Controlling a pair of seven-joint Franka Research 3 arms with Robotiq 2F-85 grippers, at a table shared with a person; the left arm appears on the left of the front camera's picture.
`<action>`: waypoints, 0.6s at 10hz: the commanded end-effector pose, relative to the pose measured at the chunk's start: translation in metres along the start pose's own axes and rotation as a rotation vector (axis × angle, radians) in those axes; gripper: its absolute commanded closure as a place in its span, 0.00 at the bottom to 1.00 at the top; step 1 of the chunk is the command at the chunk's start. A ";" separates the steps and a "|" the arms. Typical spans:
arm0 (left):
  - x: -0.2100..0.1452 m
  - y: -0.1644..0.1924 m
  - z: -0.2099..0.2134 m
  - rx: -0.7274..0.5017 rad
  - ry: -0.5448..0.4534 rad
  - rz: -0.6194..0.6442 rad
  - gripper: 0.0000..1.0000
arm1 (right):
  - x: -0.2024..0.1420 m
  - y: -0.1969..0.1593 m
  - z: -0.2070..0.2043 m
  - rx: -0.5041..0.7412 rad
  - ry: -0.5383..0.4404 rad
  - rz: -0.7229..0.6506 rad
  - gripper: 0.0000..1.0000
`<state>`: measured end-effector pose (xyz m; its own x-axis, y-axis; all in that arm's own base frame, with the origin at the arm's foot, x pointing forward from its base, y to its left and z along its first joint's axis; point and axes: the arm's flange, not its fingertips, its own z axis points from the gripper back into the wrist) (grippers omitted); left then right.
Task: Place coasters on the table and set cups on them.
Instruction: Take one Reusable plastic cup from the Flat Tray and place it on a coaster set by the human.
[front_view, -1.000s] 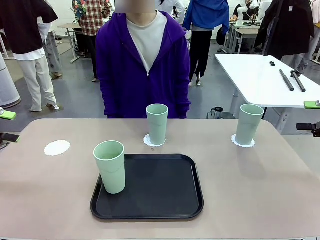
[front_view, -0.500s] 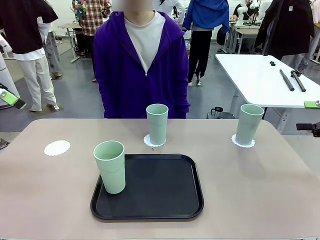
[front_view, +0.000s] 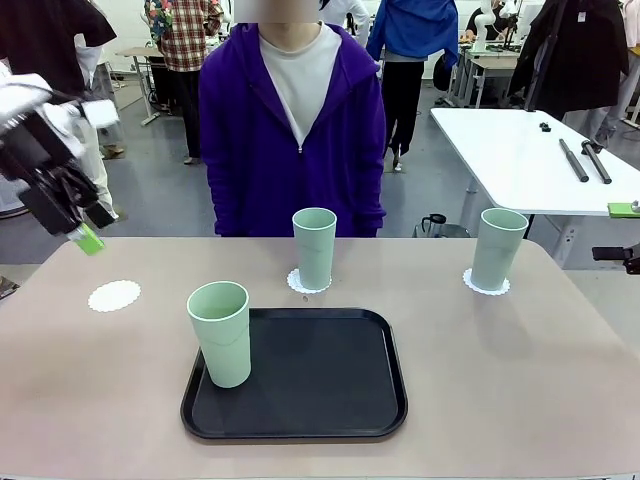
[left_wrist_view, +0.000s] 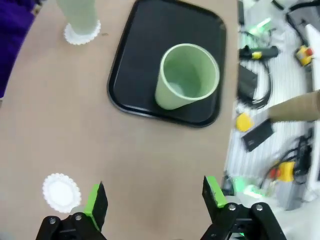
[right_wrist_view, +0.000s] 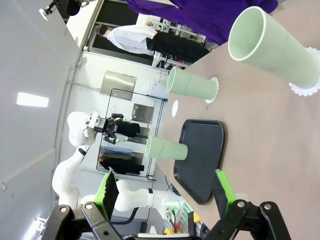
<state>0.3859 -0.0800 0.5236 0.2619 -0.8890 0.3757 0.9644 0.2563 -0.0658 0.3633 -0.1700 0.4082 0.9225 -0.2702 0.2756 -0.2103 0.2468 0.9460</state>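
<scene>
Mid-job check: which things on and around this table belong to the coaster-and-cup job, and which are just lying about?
Job:
- three pale green plastic cups: on black tray, on middle coaster, on right coaster
- bare round white scalloped coaster
- beige table
- open left hand

Lying about:
- black rounded tray
- white side table with black rods

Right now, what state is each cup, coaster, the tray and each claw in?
Middle cup: upright on a coaster.
Right cup: upright on a coaster.
Tray cup: upright, empty, on the tray's left edge.
Bare coaster: flat on the table, nothing on it.
Tray: holds one cup.
Left claw: open, empty, above the table.
Right claw: open, empty.
</scene>
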 end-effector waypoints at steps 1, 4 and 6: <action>0.001 -0.005 -0.034 0.096 0.096 -0.011 0.00 | 0.000 0.000 -0.001 -0.002 -0.012 0.001 0.00; 0.008 -0.006 -0.038 0.078 0.082 -0.058 0.00 | 0.000 0.000 -0.001 -0.002 -0.012 0.001 0.00; 0.008 -0.006 -0.038 0.078 0.082 -0.058 0.00 | 0.000 0.000 -0.001 -0.002 -0.012 0.001 0.00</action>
<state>0.3833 -0.1034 0.4867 0.2082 -0.9272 0.3113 0.9729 0.2291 0.0318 0.3630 -0.1705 0.4082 0.9221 -0.2715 0.2756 -0.2100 0.2471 0.9460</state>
